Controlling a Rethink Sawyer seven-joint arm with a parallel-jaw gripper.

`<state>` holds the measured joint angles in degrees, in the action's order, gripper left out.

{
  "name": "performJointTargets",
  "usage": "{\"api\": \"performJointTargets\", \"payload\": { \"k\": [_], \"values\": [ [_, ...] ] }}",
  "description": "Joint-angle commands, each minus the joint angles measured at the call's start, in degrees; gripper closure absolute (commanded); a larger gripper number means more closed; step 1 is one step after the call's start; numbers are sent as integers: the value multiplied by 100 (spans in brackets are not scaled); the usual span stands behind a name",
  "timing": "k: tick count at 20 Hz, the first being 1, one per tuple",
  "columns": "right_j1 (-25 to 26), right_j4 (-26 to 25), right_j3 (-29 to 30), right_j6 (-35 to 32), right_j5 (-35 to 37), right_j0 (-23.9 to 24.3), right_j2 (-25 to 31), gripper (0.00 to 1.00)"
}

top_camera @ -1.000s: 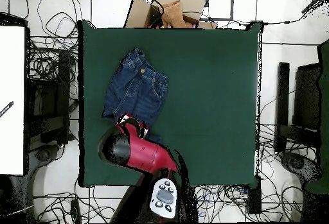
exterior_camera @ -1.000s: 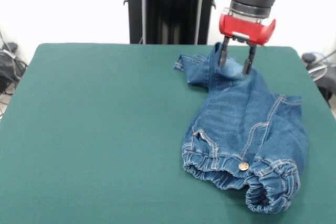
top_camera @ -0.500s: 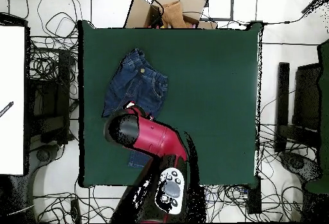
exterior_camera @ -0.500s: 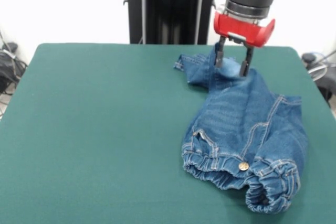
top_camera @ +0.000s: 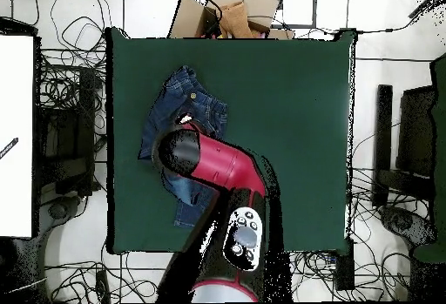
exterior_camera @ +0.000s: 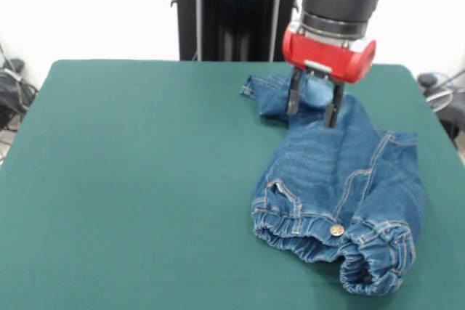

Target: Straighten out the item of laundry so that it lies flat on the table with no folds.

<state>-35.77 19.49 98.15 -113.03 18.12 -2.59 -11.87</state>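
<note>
Around the work surface you have tangled black cables [top_camera: 65,83] spread over the pale tiled floor on every side. A brown cardboard box [top_camera: 228,11] sits just beyond the top edge in the overhead view. At your left there, a white panel [top_camera: 16,135] lies flat with a dark pen-like object on it. Dark equipment [top_camera: 405,157] stands at the right edge.

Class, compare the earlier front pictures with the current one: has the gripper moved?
Yes. The gripper has shifted left and nearer the camera, judged against the table's far edge.
</note>
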Motion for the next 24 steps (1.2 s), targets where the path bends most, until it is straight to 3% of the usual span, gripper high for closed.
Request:
{"api": "performJointTargets", "payload": {
  "k": [1, 9, 24],
  "values": [
    [626, -138, -777, -790, 722, -37, -122, 0],
    [1163, -11, -1330, -1060, 889, -270, -268, 0],
    [1289, 198, -1213, -1351, 565, -598, -245, 0]
  ]
}}
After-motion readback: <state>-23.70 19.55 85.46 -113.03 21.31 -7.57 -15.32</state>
